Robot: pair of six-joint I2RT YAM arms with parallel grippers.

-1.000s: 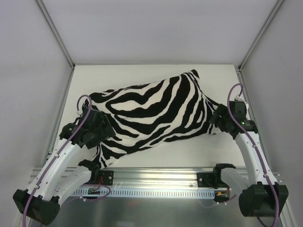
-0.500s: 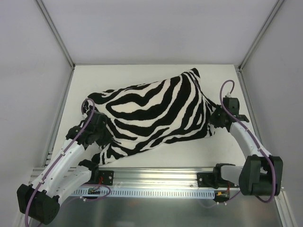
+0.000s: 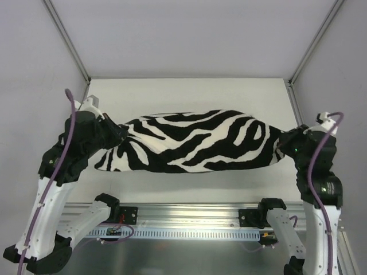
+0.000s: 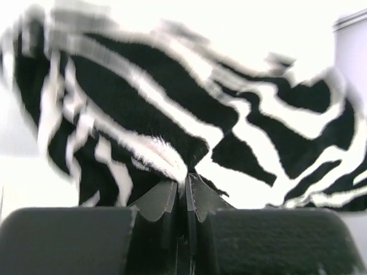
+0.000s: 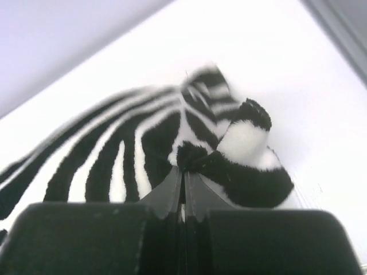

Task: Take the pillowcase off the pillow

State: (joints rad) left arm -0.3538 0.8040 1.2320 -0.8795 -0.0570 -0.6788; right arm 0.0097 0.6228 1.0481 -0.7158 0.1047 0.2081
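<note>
Zebra pillowcase (image 3: 195, 143), pillow hidden inside, strung taut above table (image 3: 189, 94) centre. Clamped tight on opposite fabric ends: left gripper (image 3: 117, 133), right gripper (image 3: 281, 148). Probably stretching cover before working pillow out.

The pillowcase (image 3: 195, 140) is seen as plush, fuzzy cloth with a matt nap. The desk (image 3: 189, 94) is finished smooth and matt; the near rail (image 3: 189, 213) is brushed metal.
</note>
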